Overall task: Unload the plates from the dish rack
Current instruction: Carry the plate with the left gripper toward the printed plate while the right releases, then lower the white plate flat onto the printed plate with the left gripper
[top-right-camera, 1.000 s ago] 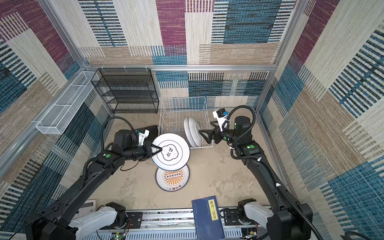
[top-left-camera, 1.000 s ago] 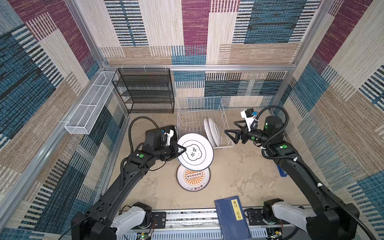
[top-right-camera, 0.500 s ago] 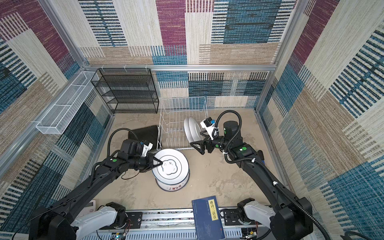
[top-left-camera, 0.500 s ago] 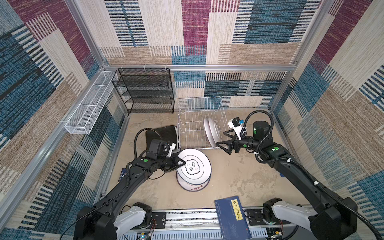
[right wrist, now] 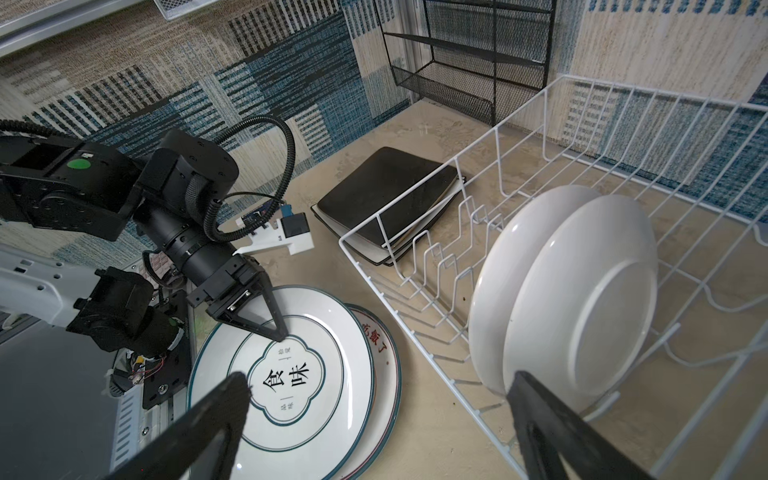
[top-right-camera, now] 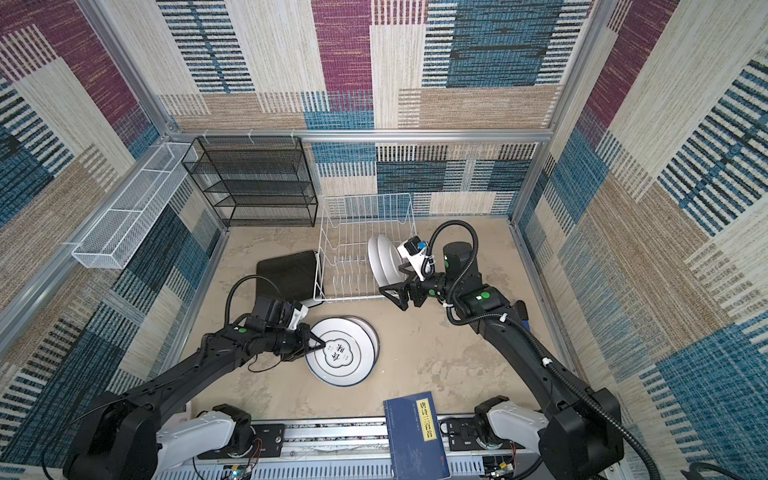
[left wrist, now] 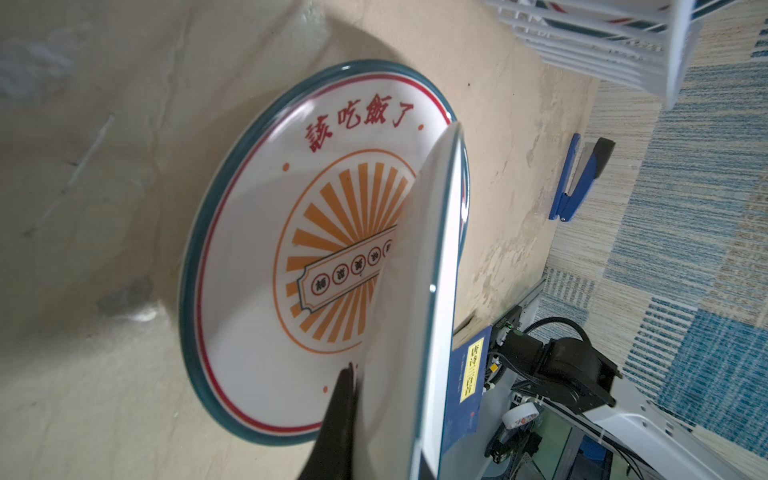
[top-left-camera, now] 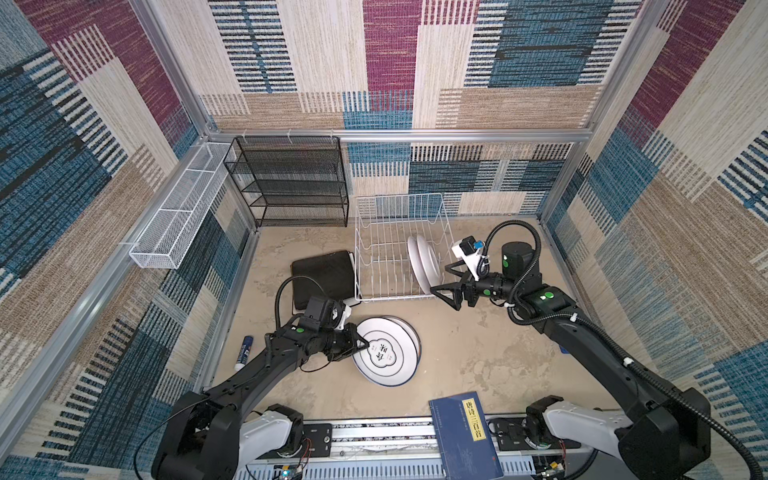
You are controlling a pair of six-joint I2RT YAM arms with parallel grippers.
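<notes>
Right wrist view, emblem plate (left wrist: 409,311) tilted over sunburst plate (left wrist: 257,232) on counter (top-left-camera: 478,353), my left tool (top-left-camera: 362,344) clenched on its rim, my right tool (top-left-camera: 448,284) spread wide, empty, just beside two white plates (top-left-camera: 422,262) standing in dish rack (top-left-camera: 395,298), black square plate (top-left-camera: 324,270) flat beside rack

Your right gripper (right wrist: 378,386) has its jaws spread wide, just outside the near edge of the dish rack (right wrist: 415,266). In the rack, two round white plates (right wrist: 582,299) stand on edge between the prongs, one leaning against the other, undersides toward the camera. On the floor beside the rack, the left gripper (right wrist: 278,332) pinches the rim of the emblem plate (right wrist: 291,382) — it overlaps a red-lettered plate (right wrist: 384,345) beneath. Farther off, a black square plate (right wrist: 386,187) tops a flat stack just beside the rack's corner.
</notes>
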